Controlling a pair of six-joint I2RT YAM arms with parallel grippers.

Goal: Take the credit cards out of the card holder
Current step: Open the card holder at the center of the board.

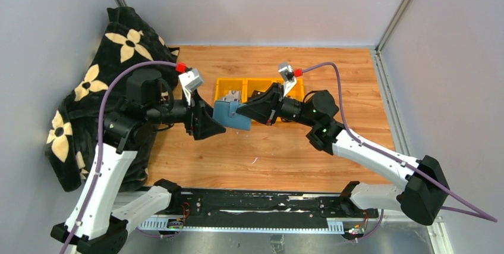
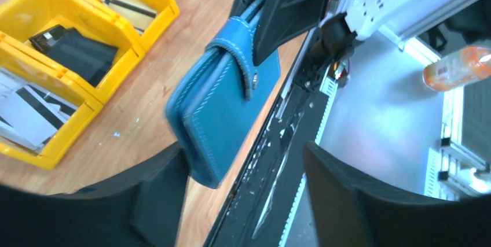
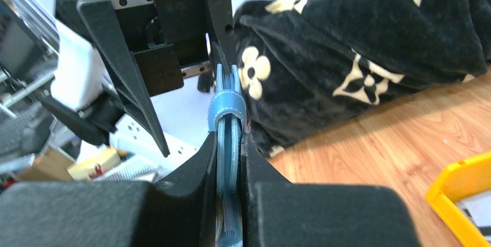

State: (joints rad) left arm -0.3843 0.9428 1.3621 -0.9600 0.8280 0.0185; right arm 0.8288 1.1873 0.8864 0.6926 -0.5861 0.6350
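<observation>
Top: card holder (image 1: 230,116) closed, held above table (image 1: 267,153) nr yellow bins (image 1: 261,80), btwn both arms
L wrist: left gripper (image 2: 243,151) jaws wide, flanking card holder's lower end
R wrist: right gripper (image 3: 228,143) clamped on card holder, seen edge-on

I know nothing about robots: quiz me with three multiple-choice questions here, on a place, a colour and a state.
1. Where is the card holder? A in a bin; B in the air between the left gripper and right gripper; C flat on the table.
2. What colour are the bins? A yellow; B red; C green.
3. The right gripper is: A wide open; B shut on the card holder; C hidden.
Answers: B, it hangs above the table; A, the walls are plainly yellow; B, its fingers clamp the holder's edge.
</observation>
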